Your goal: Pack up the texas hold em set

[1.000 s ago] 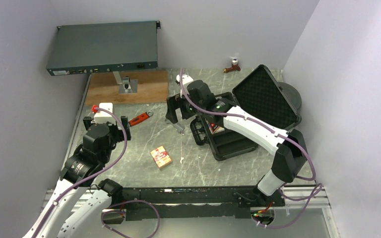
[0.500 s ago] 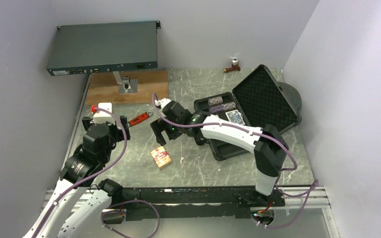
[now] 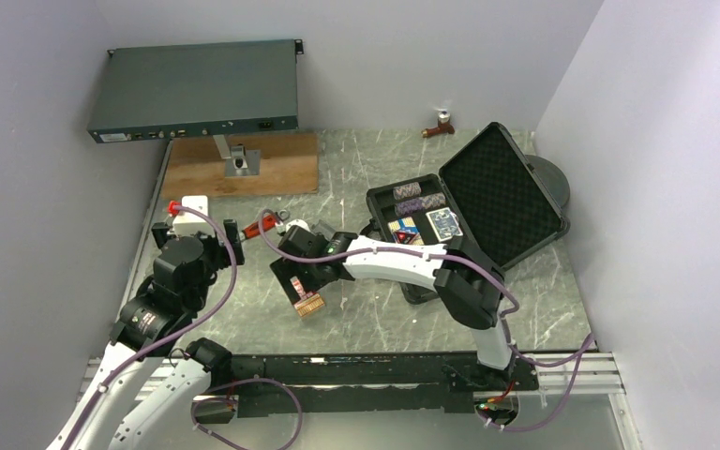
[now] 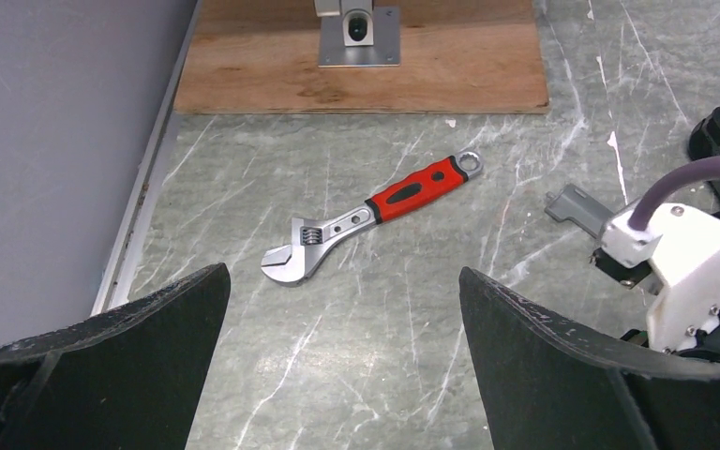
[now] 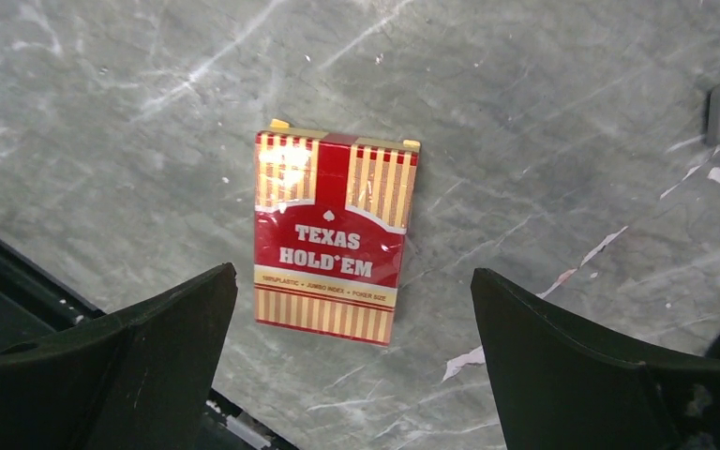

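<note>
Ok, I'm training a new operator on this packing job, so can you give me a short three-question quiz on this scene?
1. True or false: the right gripper is shut on the red-orange card box.
2. What lies ahead of the open left gripper? A) red-handled wrench B) screwdriver C) dice cup
3. Fill in: the lid of the black case stands ____.
Key: 1 false, its jaws are open above the box; 2 A; 3 open.

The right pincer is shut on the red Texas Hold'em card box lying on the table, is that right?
Not quite. The right pincer is open, not shut: the right wrist view shows its fingers spread either side of the red card box, which lies on the table ungripped.
</note>
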Action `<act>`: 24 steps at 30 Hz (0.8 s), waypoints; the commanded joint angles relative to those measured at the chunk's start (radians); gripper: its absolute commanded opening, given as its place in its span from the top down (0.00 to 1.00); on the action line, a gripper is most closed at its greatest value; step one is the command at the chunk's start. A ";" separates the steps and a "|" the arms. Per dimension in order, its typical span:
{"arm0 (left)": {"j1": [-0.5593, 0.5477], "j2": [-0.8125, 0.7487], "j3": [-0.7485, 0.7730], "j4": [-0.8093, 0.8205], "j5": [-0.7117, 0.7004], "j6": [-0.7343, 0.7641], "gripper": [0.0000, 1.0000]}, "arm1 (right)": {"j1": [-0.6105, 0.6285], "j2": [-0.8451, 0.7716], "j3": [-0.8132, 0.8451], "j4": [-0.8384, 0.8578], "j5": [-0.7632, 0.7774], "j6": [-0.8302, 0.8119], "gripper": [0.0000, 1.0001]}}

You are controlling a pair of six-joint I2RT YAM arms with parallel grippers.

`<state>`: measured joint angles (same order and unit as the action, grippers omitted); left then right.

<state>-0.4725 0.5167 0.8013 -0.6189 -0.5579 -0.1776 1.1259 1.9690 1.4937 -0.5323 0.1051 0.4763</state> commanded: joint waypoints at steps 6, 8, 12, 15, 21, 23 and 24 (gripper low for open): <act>0.005 -0.026 -0.004 -0.001 -0.033 -0.005 0.01 | 0.021 0.051 0.061 -0.039 0.047 0.028 0.01; 0.005 -0.026 -0.004 0.001 -0.032 -0.004 0.01 | 0.026 0.067 0.067 -0.045 0.056 0.030 0.01; 0.005 -0.019 -0.001 -0.008 -0.039 -0.007 0.01 | 0.031 0.087 0.069 -0.036 0.055 0.031 0.02; 0.005 -0.015 -0.001 -0.019 -0.079 -0.018 0.01 | 0.039 0.106 0.085 -0.045 0.057 0.029 0.02; 0.005 -0.004 0.008 -0.051 -0.150 -0.052 0.01 | 0.053 0.125 0.102 -0.056 0.063 0.022 0.04; 0.005 -0.006 0.009 -0.056 -0.163 -0.058 0.01 | 0.057 0.134 0.107 -0.064 0.070 0.019 0.05; 0.005 -0.008 0.007 -0.056 -0.169 -0.060 0.01 | 0.058 0.138 0.108 -0.068 0.074 0.018 0.05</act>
<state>-0.4725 0.5079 0.8005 -0.6670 -0.6628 -0.2077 1.1717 2.0930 1.5570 -0.5728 0.1474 0.4999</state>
